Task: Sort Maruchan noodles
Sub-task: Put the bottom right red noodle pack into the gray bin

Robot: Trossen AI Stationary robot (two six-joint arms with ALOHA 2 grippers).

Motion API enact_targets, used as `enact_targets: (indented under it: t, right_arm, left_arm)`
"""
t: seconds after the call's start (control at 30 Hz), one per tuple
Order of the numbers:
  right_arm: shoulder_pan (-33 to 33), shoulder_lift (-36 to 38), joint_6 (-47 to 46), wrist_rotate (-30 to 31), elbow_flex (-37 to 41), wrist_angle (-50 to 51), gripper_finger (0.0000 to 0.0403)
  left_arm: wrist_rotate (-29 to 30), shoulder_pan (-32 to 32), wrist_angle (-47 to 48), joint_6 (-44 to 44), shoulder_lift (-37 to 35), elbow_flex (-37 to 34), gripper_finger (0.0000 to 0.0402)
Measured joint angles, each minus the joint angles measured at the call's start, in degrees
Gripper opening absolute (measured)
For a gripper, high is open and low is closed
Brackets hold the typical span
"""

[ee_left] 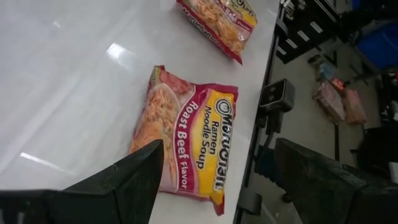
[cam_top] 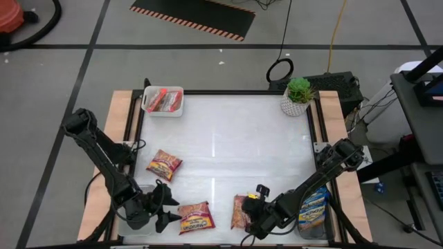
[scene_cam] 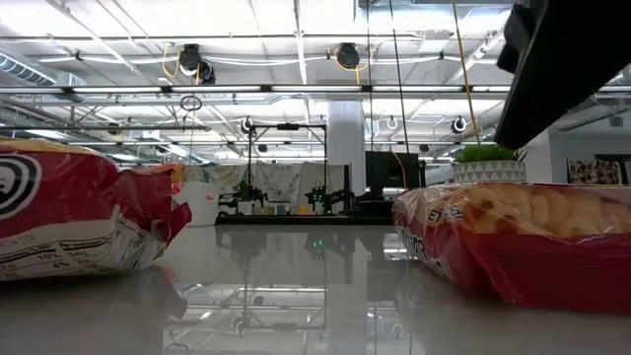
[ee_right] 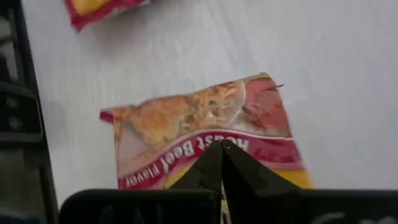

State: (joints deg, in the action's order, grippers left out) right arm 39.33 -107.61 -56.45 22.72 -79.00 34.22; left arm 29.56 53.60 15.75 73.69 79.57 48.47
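Observation:
Three Maruchan packets lie flat on the white table. One dark red Roast Beef packet (cam_top: pixel 196 216) (ee_left: pixel 189 140) lies just ahead of my left gripper (cam_top: pixel 171 209) (ee_left: pixel 219 149), which is open near the table's near edge, fingers slanting down and pointing right toward the packet without touching it. A second dark red packet (cam_top: pixel 240 211) (ee_right: pixel 205 130) lies under my right gripper (cam_top: pixel 253 216) (ee_right: pixel 221 144), which is shut. The third packet (cam_top: pixel 164 164) lies farther up the table on the left. In the low view both near packets (scene_cam: pixel 69 217) (scene_cam: pixel 523 237) rest on the table. My right gripper's shut fingertips (ee_right: pixel 214 158) stand over the printed face of the Roast Beef packet (ee_right: pixel 186 146), coming from above at a slant. The packet lies flat on the table. I cannot tell whether the tips touch it.
A white bin (cam_top: pixel 163 101) at the far left corner holds orange-red packets. A clear bin (cam_top: pixel 313 207) at the near right edge holds blue packets, beside the right arm. A small potted plant (cam_top: pixel 297 95) stands at the far right corner. The table's middle (cam_top: pixel 228 145) is bare.

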Motion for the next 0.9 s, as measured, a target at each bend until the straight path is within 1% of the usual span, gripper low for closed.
enact_targets:
  t: [0.07, 0.13, 0.27, 0.33, 0.43, 0.57, 0.63, 0.7, 0.8, 0.9]
  right_arm:
    - [0.02, 0.55, 3.84, -0.16, 0.00, 0.91, 0.0004]
    - [0.02, 0.81, 5.01, -0.44, 0.00, 1.09, 0.0012]
    - [0.11, 0.81, 7.74, -3.61, 0.00, 1.11, 0.0025]
    - [-0.01, 0.81, 9.99, -4.80, 0.00, 1.44, 0.0027]
    - [-0.31, 0.81, 13.28, -4.75, 0.00, 1.69, 0.0025]
    - [-1.05, 0.83, 16.85, -4.79, 0.00, 1.70, 0.0018]
    - [-1.61, 0.83, 16.83, -4.81, 0.00, 1.80, 0.0016]
    - [-2.59, 0.85, 14.85, -4.93, 0.00, 2.41, 0.0018]
    - [-4.00, 0.85, 13.19, -6.67, 0.02, 4.25, 0.0035]
    - [-4.31, 0.85, 15.15, -6.51, 0.02, 5.71, 0.0069]
  left_arm:
    - [0.55, 0.40, 0.04, 0.02, 0.00, 0.00, 0.0310]
    - [1.11, 0.49, 0.27, -0.06, 0.00, 0.00, 0.0310]
    - [2.04, -0.06, 0.47, -0.31, 0.00, 0.00, 0.0310]
    - [2.01, -0.70, 0.50, -1.02, 0.00, 0.00, 0.0310]
    - [1.89, -1.89, 0.51, -1.96, 0.00, 0.00, 0.0310]
    - [-0.11, -3.93, 0.57, -3.41, 0.00, 0.00, 0.0310]
    - [-1.37, -4.80, 0.52, -4.26, 0.00, 0.00, 0.0310]
    - [-2.50, -5.59, 0.61, -4.92, 0.00, 0.00, 0.0310]
    - [-4.55, -7.06, 0.68, -6.24, 0.00, 0.00, 0.0310]
    - [-5.83, -8.55, 0.70, -7.86, 0.00, 0.00, 0.0310]
